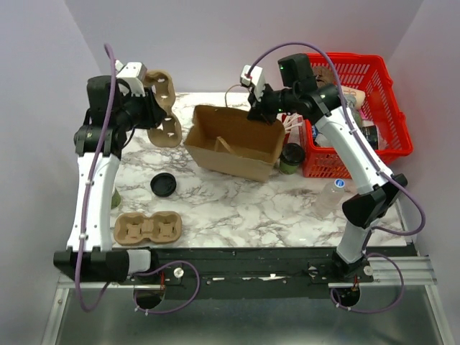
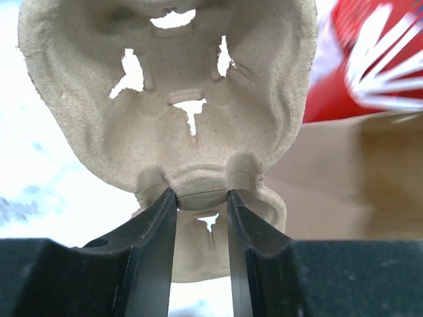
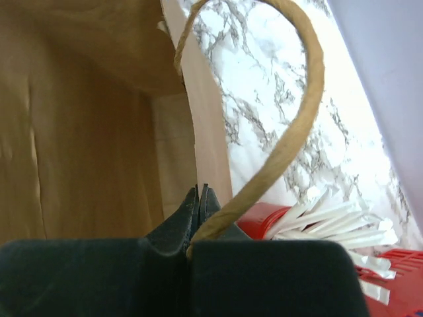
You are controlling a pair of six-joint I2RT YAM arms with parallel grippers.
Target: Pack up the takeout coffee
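i see a white marble-patterned tabletop [image 1: 287, 215] veined in grey, boxed in by pale lilac walls. my left gripper [image 2: 201, 198] is clamped on the middle ridge of a rough moulded-pulp cup carrier [image 2: 178, 86], held at the table's far left. my right gripper [image 3: 199, 193] is pinched together on the rim of the open brown paper bag [image 1: 233, 144], its twisted paper handle [image 3: 297, 119] looping beside the fingers. the takeout coffee [image 1: 292, 159], olive-green with a black lid, stands on the table between the bag and the red plastic mesh basket [image 1: 370, 72]. a second pulp carrier [image 1: 147, 228] lies flat near the left arm's base.
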